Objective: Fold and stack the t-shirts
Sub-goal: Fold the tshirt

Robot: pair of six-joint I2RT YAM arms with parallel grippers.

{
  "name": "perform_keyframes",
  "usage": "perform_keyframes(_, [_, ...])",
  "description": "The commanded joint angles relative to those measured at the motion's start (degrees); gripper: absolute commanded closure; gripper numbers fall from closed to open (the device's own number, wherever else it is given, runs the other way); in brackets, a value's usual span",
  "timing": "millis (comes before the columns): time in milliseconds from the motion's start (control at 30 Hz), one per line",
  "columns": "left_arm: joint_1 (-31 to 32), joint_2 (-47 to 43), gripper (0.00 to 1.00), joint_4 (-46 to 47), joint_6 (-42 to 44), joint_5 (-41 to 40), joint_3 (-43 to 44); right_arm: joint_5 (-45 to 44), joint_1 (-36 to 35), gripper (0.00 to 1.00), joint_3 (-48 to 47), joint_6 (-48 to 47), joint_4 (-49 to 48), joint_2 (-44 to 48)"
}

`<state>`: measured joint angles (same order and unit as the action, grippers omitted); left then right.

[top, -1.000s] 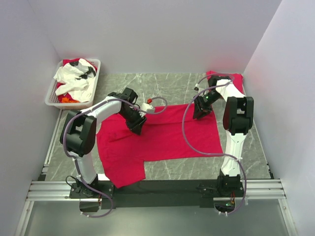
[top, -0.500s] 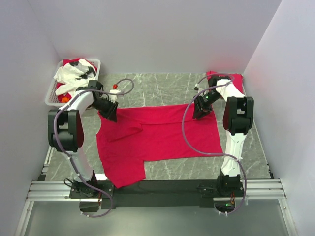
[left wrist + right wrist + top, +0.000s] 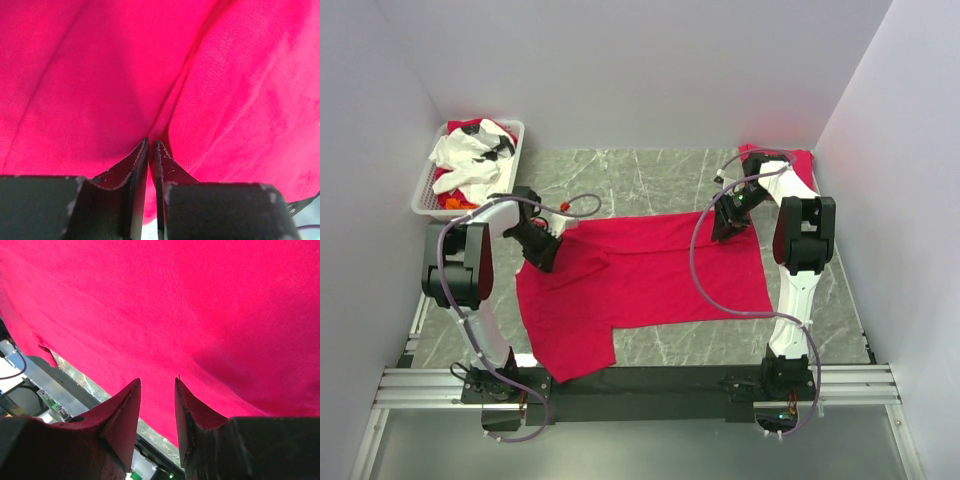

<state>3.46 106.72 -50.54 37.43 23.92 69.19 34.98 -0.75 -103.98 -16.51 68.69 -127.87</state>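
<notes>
Top: red t-shirt (image 3: pixel 650 275) spread flat on marble table (image 3: pixel 650 175); left gripper (image 3: pixel 542 255) at its far-left edge, right gripper (image 3: pixel 728 232) at its far-right edge. Left wrist: fingers (image 3: pixel 137 165) pinched on a cloth fold. Right wrist: fingers (image 3: pixel 125 410) slightly parted against cloth.

White basket (image 3: pixel 455 214) near left gripper (image 3: pixel 542 262)

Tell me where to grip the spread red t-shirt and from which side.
Pinch the spread t-shirt at its far edge, coming down from above the far side: it lies flat on the table, so likely only its edges offer a thin lip to clamp.
</notes>
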Motion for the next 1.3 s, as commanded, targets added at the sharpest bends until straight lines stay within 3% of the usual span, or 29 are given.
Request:
perform_keyframes(0, [2.33,-4.84,0.84,-3.33,4.14,2.08,-1.77,0.09,-0.30,0.60,-2.80,-0.19,0.92,-0.62])
perform_keyframes(167, [6.28,-9.76,0.79,-3.95,5.46,4.20,-4.76,0.26,-0.21,0.60,-2.10,-0.01,0.57,-0.36])
perform_keyframes(467, [13.23,-14.78,0.69,-1.49,8.61,-0.54,-12.05,-0.35,-0.13,0.60,-1.66,-0.45,0.75,-0.53])
perform_keyframes(633, [13.50,-16.89,0.68,-3.41,14.15,-0.99,-12.06,-0.44,-0.21,0.60,-1.66,-0.71,0.75,-0.45])
perform_keyframes(733, [11.92,-18.56,0.70,-4.91,15.57,3.13,-9.52,-0.18,-0.21,0.60,-1.75,-0.80,1.01,-0.62])
perform_keyframes(900, [4.11,-13.13,0.70,2.62,1.98,6.83,-3.81,-1.84,-0.65,0.61,-2.45,-0.01,-0.65,-0.36])
perform_keyframes(1000, [-0.73,-6.97,0.71,7.54,-9.02,4.21,0.67,-6.04,-1.44,0.64,-3.33,1.91,-2.76,-0.62])
perform_keyframes(1267, [-2.67,0.94,0.68,15.29,-24.40,-3.43,3.41,-21.17,-2.76,0.71,-6.67,4.47,-6.11,-4.13])
